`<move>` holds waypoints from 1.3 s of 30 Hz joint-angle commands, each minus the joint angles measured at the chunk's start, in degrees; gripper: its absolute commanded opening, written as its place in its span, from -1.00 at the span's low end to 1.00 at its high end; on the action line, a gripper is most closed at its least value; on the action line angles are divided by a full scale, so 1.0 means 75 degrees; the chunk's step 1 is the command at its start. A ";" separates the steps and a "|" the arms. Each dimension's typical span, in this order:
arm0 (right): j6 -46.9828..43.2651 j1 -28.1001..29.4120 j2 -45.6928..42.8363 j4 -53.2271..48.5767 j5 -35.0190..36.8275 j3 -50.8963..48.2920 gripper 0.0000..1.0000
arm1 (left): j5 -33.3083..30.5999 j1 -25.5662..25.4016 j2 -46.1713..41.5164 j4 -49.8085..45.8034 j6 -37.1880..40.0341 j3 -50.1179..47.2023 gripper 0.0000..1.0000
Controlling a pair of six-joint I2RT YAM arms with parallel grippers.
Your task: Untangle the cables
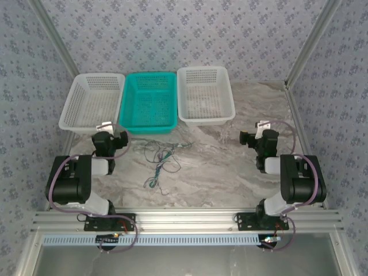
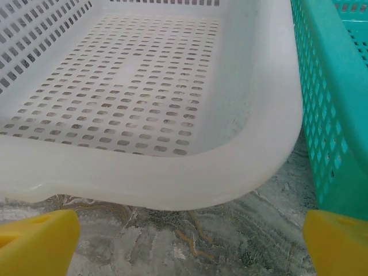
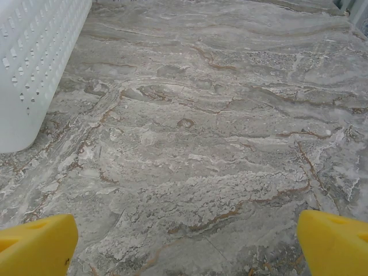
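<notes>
The cables (image 1: 160,159) lie as a loose tangle of thin green, pale and dark wires on the marble table, in front of the teal basket. My left gripper (image 1: 110,140) sits to the tangle's left, open, facing the left white basket (image 2: 172,178) with nothing between its yellow fingertips (image 2: 37,241). My right gripper (image 1: 257,140) stands far to the right of the tangle, open over bare marble, its yellow fingertips (image 3: 333,244) wide apart.
Three baskets line the back: a white basket (image 1: 92,102) on the left, a teal basket (image 1: 149,102) in the middle, a white basket (image 1: 206,95) on the right. Aluminium posts frame the table. The teal basket's wall (image 2: 336,115) rises close on the left gripper's right.
</notes>
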 commanded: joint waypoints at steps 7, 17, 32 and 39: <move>-0.0086 0.0026 -0.0028 0.0099 0.0003 0.0105 1.00 | 0.0068 -0.0016 0.0017 0.0185 0.0070 0.0153 0.99; -0.0084 0.0009 -0.0032 0.0088 -0.0019 0.0104 1.00 | 0.0068 -0.0019 0.0022 0.0185 0.0070 0.0154 0.99; 0.3053 0.0056 -0.2833 -0.6218 0.1758 0.2435 1.00 | 0.0017 -0.0009 -0.0243 0.0370 0.0043 -0.0056 0.99; 0.4387 0.1007 -0.4118 -0.9916 -0.0459 0.4181 0.97 | -0.0943 -0.0122 -0.3631 -0.4875 -0.1663 0.0766 0.99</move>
